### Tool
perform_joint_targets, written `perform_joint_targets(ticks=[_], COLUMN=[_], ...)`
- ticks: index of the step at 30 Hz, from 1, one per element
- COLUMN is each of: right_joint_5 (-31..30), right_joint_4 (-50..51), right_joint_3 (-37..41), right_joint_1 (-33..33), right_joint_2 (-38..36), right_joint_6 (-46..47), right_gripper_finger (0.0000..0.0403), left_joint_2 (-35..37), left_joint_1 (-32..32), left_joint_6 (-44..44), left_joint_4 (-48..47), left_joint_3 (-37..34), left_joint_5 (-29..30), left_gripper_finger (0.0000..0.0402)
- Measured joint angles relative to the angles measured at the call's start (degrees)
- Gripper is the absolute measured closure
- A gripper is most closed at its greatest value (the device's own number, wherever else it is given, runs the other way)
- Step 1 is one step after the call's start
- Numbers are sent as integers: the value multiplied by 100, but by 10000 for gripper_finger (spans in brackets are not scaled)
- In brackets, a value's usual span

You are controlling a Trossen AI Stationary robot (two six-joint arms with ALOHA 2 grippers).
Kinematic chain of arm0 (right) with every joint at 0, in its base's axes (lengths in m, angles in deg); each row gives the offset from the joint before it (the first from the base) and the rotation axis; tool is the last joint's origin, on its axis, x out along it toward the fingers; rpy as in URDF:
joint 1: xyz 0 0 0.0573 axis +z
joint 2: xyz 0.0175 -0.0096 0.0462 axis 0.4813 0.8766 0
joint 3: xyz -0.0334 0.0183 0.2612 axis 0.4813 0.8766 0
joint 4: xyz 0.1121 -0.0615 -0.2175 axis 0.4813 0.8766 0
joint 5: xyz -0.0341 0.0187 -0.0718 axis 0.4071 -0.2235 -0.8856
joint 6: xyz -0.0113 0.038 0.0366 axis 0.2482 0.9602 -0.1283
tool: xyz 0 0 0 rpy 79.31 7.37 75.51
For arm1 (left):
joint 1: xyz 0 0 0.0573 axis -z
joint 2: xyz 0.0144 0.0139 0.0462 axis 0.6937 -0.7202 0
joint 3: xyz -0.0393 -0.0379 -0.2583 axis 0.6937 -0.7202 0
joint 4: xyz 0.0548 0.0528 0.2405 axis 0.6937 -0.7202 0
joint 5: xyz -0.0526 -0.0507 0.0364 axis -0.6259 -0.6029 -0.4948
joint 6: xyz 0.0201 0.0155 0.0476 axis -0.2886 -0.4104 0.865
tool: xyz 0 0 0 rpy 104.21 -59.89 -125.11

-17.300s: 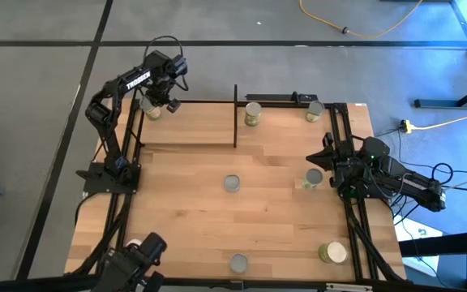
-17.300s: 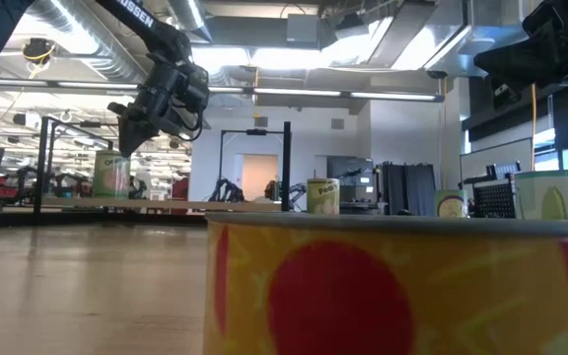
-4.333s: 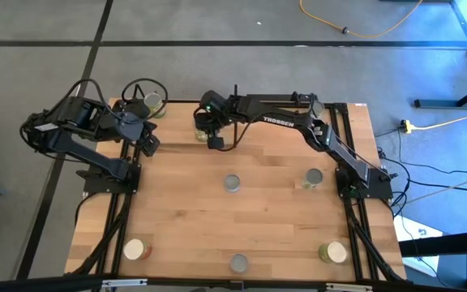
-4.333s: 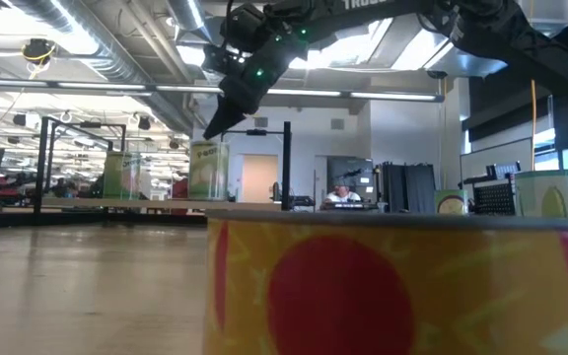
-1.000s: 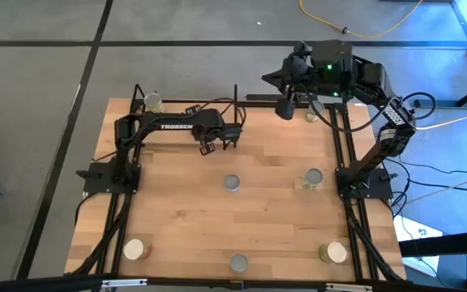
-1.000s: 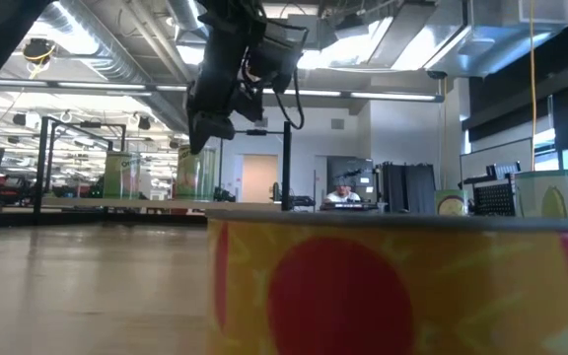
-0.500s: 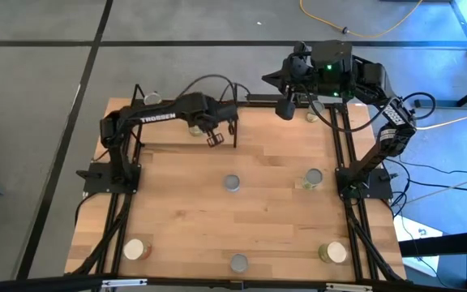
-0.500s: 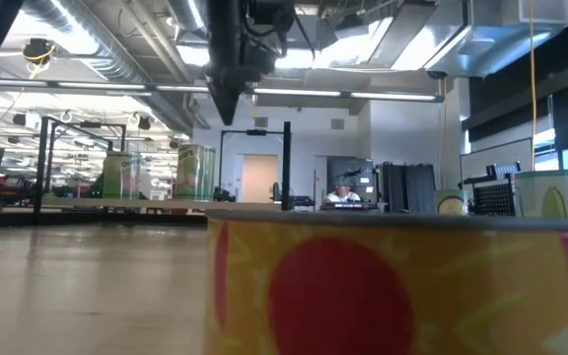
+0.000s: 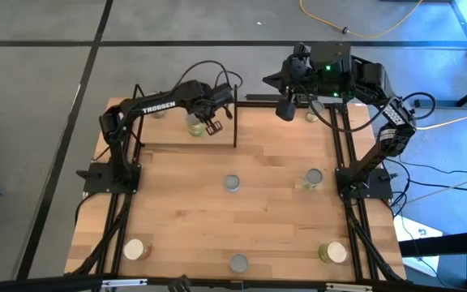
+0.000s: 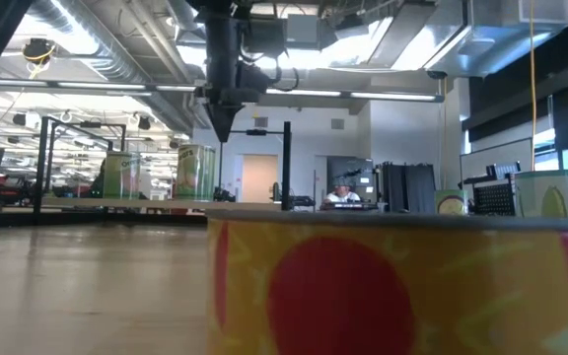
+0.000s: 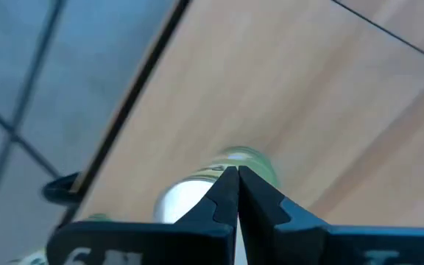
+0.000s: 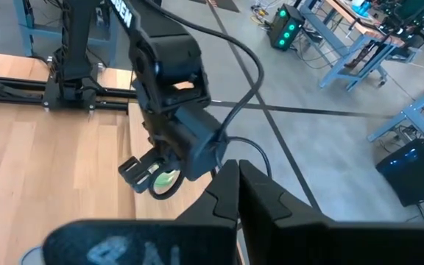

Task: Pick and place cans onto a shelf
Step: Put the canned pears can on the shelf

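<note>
Left gripper [image 9: 214, 123] pressed together, empty, had swung back over shelf [image 9: 177, 138] can [image 9: 194, 126]; placement looked done. Right gripper [image 9: 284, 108] stayed shut, parked high. Table cans [image 9: 232, 183] waited.

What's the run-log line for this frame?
left end effector: shut, empty, over can on shelf | right end effector: shut, empty, raised over back edge, a little right of centre | cans loose on table: yes

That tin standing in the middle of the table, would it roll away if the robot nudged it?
Probably not. The tin stands upright on its flat end, so a nudge likely slides it. It looks stiff. Tipped over, its round side would likely roll.
</note>
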Motion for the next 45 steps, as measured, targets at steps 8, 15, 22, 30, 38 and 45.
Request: perform_joint_targets(ticks=[8, 15, 22, 30, 38, 45], right_joint_5=[-1, -1, -1, 1, 1, 3], right_joint_4=[-2, 23, 39, 39, 107, 164], right_joint_3=[0, 0, 0, 0, 0, 0], right_joint_1=[0, 0, 0, -2, 0, 0], right_joint_2=[0, 0, 0, 0, 0, 0], right_joint_6=[0, 0, 0, 2, 6, 142], right_gripper_finger=[396, 396, 396, 396, 396, 396], left_joint_2=[0, 0, 0, 0, 0, 0], left_joint_1=[-78, -75, -81, -79, -173, -346], left_joint_6=[256, 287, 302, 274, 253, 295], left_joint_4=[61, 29, 11, -272, -648, -627], left_joint_3=[0, -159, -656, -754, -756, -756], left_joint_5=[-272, -275, -231, 81, 198, 518], left_gripper_finger=[402, 402, 402, 402, 402, 402])
